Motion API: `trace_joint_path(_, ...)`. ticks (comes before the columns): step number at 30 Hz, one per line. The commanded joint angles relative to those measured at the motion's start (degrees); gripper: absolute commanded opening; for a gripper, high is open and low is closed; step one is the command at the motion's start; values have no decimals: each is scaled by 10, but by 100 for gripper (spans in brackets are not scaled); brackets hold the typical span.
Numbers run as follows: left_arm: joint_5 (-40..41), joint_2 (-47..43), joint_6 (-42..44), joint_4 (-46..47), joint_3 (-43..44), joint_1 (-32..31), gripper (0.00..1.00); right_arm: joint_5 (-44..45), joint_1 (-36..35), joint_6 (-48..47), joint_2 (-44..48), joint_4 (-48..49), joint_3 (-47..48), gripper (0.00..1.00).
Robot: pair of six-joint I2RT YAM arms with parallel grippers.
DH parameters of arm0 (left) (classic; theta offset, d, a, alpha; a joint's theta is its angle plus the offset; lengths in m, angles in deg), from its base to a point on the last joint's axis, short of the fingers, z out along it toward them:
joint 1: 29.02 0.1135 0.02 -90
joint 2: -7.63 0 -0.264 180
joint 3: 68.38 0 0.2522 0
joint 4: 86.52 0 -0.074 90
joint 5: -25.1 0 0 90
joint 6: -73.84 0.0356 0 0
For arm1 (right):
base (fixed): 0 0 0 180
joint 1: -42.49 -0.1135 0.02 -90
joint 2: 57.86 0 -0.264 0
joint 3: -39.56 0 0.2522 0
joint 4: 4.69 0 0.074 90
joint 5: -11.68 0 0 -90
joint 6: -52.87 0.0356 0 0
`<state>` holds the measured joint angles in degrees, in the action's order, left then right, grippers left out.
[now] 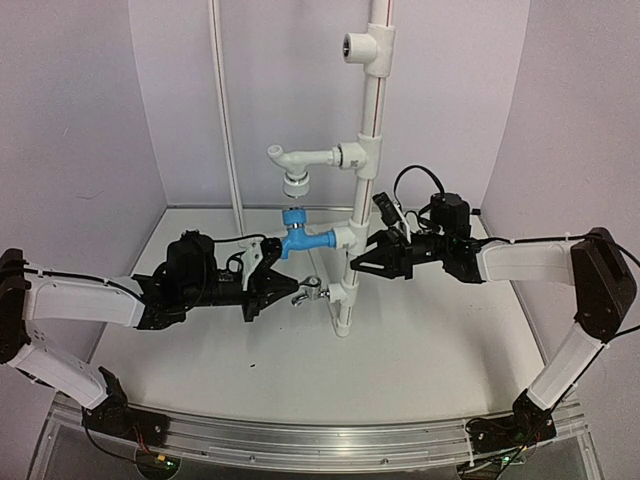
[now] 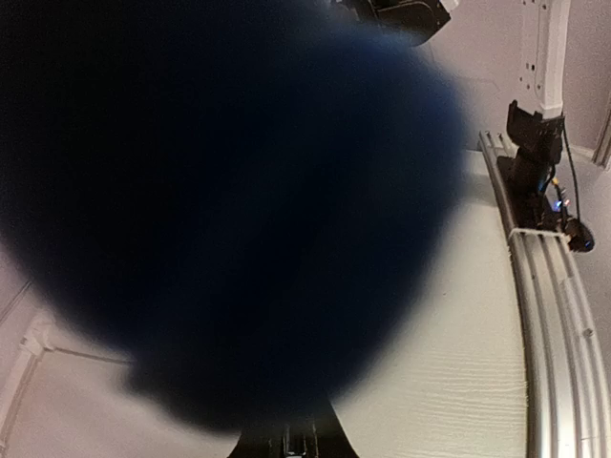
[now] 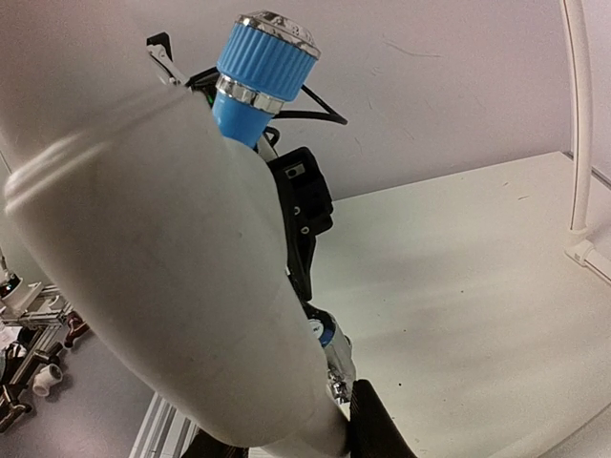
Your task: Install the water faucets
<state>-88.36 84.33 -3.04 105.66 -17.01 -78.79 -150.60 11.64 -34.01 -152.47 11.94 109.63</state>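
While the white pipe [image 1: 368, 120] is standing upright on the tabletop [image 1: 430, 350], the right pincer [image 1: 358, 262] is clamping it, steadying it, we are judging. The left pincer [image 1: 272, 282], closed narrow, is meeting the silver faucet [image 1: 307, 292] beside the lowest tee [image 1: 343, 295], under the blue tap [image 1: 295, 238]. A dark blur [image 2: 220, 210] is hiding any grip.

Pale lilac walls [image 1: 80, 120] curve around a white table [image 1: 430, 350] under soft, even light. A thin white conduit [image 1: 223, 100] climbs the back wall, and an aluminium rail [image 1: 300, 440] edges the table's near side.
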Motion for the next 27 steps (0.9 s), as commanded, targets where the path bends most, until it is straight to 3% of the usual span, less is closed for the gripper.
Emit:
trace_joint_path(1, 24, -30, 134, -53, -10, -64, 0, 6, 7, 124, -12, -46, 29, 0)
trace_joint_path(20, 349, 20, 410, -104, -20, -189, 1, 6, 8, 122, -19, -47, 37, 0)
trace_joint_path(23, 395, 35, 425, -101, -22, -204, 16, 6, 7, 122, -21, -46, 40, 0)
trace_joint_path(27, 390, 13, 387, -83, -27, -217, 28, 5, 8, 121, -22, -46, 41, 0)
